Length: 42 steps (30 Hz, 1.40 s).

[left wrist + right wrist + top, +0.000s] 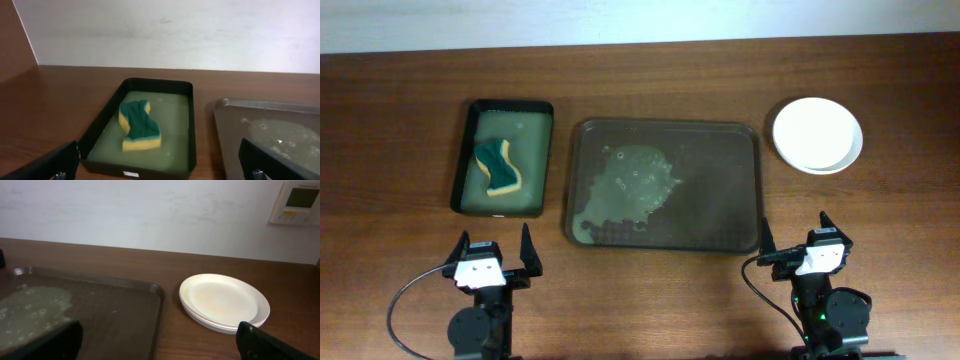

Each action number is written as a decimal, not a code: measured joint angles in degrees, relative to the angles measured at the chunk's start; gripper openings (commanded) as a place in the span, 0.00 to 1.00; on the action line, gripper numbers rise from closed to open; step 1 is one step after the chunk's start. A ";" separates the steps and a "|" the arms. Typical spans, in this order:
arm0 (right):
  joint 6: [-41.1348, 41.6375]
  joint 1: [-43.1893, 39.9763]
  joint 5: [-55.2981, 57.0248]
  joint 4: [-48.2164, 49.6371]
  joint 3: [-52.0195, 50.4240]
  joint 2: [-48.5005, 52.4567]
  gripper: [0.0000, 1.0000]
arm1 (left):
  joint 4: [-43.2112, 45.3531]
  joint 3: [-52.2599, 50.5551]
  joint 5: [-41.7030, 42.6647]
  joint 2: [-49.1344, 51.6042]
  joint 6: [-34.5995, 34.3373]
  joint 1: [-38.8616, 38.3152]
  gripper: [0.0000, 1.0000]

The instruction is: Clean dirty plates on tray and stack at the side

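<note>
All the plates [817, 134] in view are sitting in one neat stack on the bare table [400, 120], off past the far right corner of the tray [720, 200] and not touching it. They're round, white and shallow. From the right wrist cam the top one [224, 301] has a faint yellowish tint toward its left side, and I can make out at least two rims in the pile, can't count more than that for sure.

That big dark brown tray has no plates on it, just a pale foamy puddle [638, 178] spread over its left half.

Both arms are held well up at the near edge of the table. The left gripper [495, 240] has its fingers spread wide with nothing between them, pointing at the smaller black tray [510, 104], where a green and yellow sponge [497, 167] lies in greenish liquid. The right gripper [795, 230] is spread wide too, also empty, sitting by the tray's near right corner.

So the stack is well apart from both grippers, straight out ahead of the right one and a bit to its right.
</note>
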 measured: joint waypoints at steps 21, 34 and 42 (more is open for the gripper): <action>0.02 0.00 -0.02 0.00 0.00 0.00 0.98 | 0.00 0.00 0.00 0.00 1.86 0.00 0.99; -0.04 0.00 -0.02 0.00 0.00 0.00 0.99 | 0.00 -0.02 0.00 0.00 1.86 0.00 1.00; 0.00 0.00 -0.02 0.00 0.00 0.00 0.98 | 0.00 -0.02 0.00 0.00 1.86 0.00 0.99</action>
